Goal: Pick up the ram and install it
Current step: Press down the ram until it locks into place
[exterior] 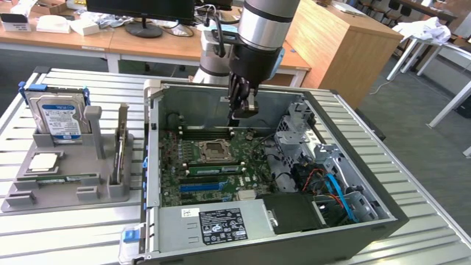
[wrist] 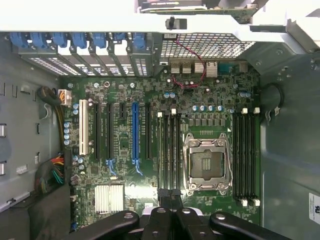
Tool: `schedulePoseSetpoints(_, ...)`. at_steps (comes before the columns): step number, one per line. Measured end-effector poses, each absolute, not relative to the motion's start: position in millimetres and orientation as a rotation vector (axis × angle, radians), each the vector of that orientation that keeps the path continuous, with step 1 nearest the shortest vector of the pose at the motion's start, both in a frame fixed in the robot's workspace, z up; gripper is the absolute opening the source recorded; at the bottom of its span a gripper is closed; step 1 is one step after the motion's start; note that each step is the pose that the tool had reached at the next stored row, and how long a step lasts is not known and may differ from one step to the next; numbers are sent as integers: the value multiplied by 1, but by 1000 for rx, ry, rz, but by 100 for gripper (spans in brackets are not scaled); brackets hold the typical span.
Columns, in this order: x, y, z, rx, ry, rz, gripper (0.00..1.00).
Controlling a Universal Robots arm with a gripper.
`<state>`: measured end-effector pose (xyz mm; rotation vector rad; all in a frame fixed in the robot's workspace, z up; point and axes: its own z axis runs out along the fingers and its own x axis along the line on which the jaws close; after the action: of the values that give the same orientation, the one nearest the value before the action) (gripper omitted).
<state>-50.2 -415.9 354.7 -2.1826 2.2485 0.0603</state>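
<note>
The gripper [exterior: 235,116], jaws pressed together, hangs over the motherboard [wrist: 125,167] in the open PC case [exterior: 383,215]. The ram [exterior: 63,178] lies flat in the grey holder [exterior: 110,190] (label unreadable) on the slatted metal table [exterior: 66,232], with wooden desks [exterior: 147,47] behind.

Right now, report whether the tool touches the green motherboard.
No. The exterior view shows the tool well above the green motherboard, with a clear gap.

I see wooden desks [exterior: 110,41] upper left, a wooden cabinet [exterior: 346,44] upper right, grey floor [exterior: 427,149] at right.
</note>
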Motion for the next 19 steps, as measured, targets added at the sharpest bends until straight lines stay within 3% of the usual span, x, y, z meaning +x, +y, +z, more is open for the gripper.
schedulePoseSetpoints(19, -50, -416, 354, -1795, 2561, 58, 10)
